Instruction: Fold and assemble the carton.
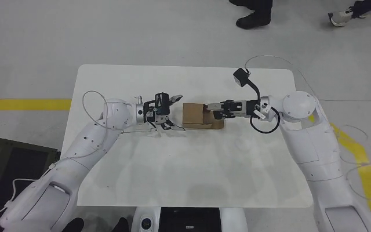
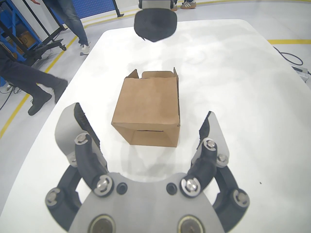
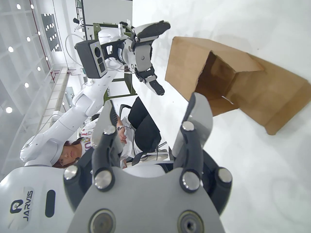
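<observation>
Carton lies on side at centre of table, between grippers. Left gripper, jaws spread, faces closed end, likely to brace it. Right gripper, jaws spread, sits at open end beside loose flaps, seemingly placed for folding.
</observation>
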